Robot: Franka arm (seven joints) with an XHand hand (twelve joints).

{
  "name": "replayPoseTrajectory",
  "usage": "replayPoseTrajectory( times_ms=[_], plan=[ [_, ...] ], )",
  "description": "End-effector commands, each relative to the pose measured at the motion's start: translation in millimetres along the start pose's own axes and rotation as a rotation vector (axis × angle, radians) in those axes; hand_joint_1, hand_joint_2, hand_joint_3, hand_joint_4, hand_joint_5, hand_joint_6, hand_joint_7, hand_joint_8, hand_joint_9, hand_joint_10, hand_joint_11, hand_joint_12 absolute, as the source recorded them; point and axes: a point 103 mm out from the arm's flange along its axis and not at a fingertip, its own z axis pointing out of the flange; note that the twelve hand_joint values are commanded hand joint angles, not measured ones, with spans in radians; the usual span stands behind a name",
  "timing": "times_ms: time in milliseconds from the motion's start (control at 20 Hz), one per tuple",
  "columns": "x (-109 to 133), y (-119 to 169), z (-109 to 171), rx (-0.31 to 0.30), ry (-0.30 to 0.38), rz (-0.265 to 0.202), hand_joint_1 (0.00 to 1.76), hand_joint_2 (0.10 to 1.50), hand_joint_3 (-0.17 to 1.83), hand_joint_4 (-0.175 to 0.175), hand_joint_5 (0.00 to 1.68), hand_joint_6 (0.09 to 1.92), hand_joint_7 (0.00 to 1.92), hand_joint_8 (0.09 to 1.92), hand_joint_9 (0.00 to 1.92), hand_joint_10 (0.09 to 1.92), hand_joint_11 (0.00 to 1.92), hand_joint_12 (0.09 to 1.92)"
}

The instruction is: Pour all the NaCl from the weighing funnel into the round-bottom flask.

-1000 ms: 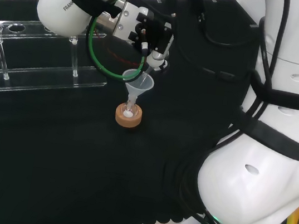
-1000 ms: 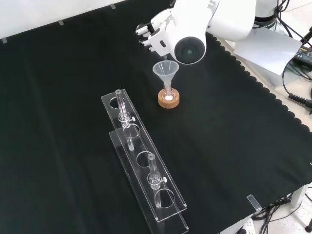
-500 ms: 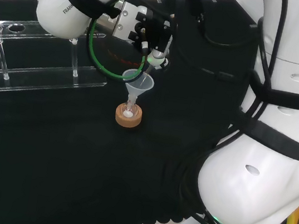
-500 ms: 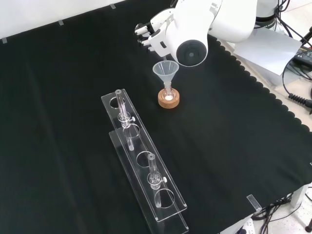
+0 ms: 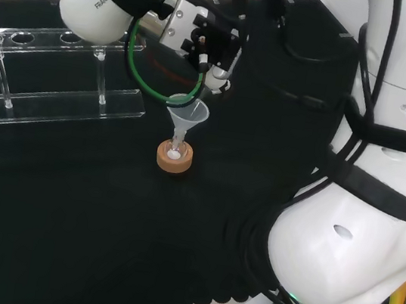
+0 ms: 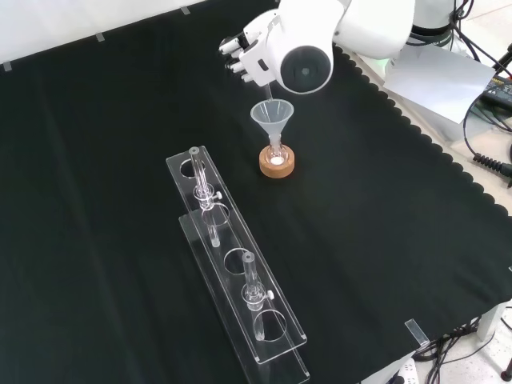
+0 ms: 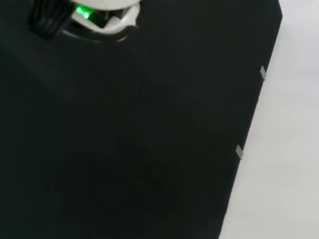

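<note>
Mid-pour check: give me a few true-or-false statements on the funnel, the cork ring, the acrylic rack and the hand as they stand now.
1. The clear conical funnel stands upright over the round cork ring. True.
2. White powder shows in the middle of the cork ring. True.
3. The clear acrylic tube rack lies tipped on its side. False: it stands level on the black cloth.
4. The black and white hand rests on the cloth beside the rack. False: it is raised above the funnel.
</note>
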Motion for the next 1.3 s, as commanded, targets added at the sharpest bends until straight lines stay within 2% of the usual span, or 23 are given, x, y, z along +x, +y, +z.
replayPoseTrajectory(
  times_ms=[50, 300, 700, 1300],
  plan=[
    [-5, 2, 15, -0.002, 0.08, -0.009, 1.07, 0.66, 0.84, 0.175, 1.07, 1.11, 0.63, 0.66, 0.92, 0.49, 0.58, 1.22],
    [-10, 3, 25, -0.02, 0.137, -0.011, 1.07, 0.66, 0.84, 0.175, 1.07, 1.11, 0.63, 0.66, 0.92, 0.49, 0.58, 1.22],
    [-22, 7, 45, -0.046, 0.301, -0.018, 1.07, 0.66, 0.84, 0.175, 1.07, 1.11, 0.63, 0.66, 0.92, 0.49, 0.59, 1.23],
    [-30, 12, 61, -0.071, 0.426, -0.025, 1.07, 0.67, 0.84, 0.175, 1.07, 1.11, 0.63, 0.66, 0.93, 0.5, 0.59, 1.22]
  ],
)
